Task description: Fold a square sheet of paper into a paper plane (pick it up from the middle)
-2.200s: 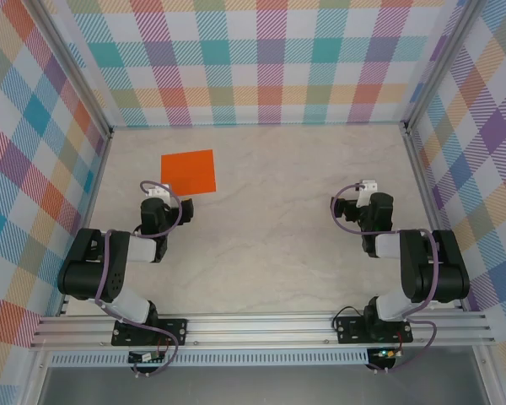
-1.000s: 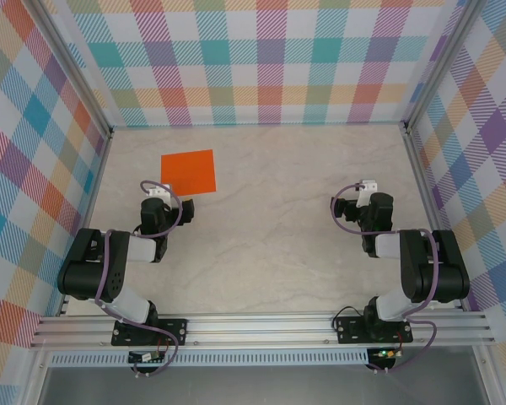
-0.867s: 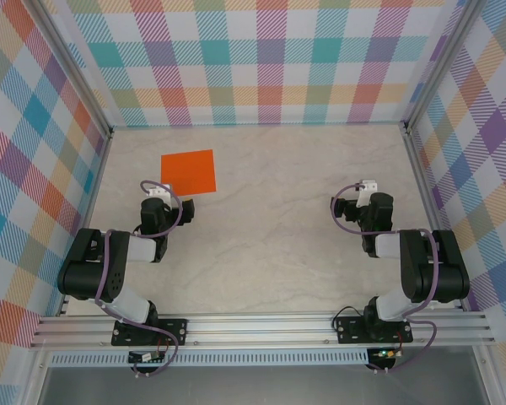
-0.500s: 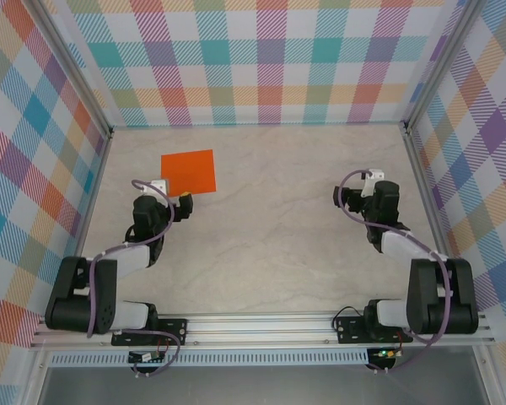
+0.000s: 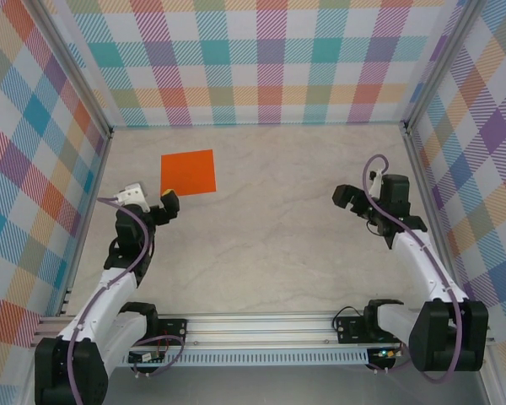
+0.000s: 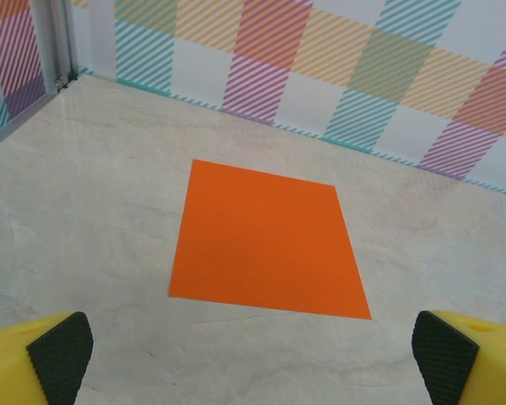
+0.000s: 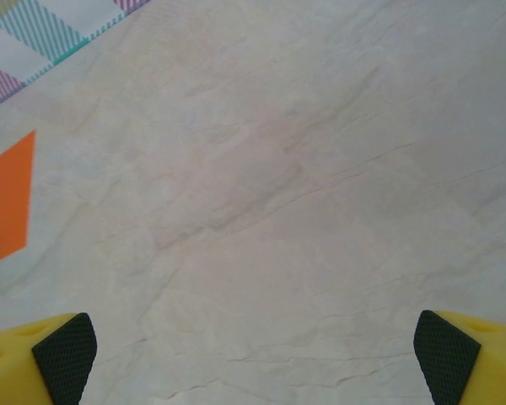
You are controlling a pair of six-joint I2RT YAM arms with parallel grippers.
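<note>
The square sheet of paper (image 5: pixel 188 172) is bright orange and lies flat and unfolded on the pale marble table, far left. In the left wrist view the sheet (image 6: pixel 266 240) lies just ahead of my left gripper (image 6: pixel 251 359), whose yellow fingers (image 6: pixel 59 354) stand wide apart above bare table, touching nothing. From above, the left gripper (image 5: pixel 158 204) hovers just near of the sheet's near-left corner. My right gripper (image 5: pixel 352 201) is open on the right side, far from the sheet. Its own view has a corner of the sheet (image 7: pixel 4 198) at the left edge, with the gripper (image 7: pixel 253 359) over bare table.
Checked walls (image 5: pixel 261 63) and aluminium posts close the table (image 5: pixel 270 245) in on three sides. A metal rail (image 5: pixel 261 329) carrying both arm bases runs along the near edge. Bare tabletop lies between the two arms.
Both arms have unfolded from their tucked pose and lifted their wrists. The left wrist shifted left and the right one slightly right. Both grippers stayed open. The sheet has not moved.
</note>
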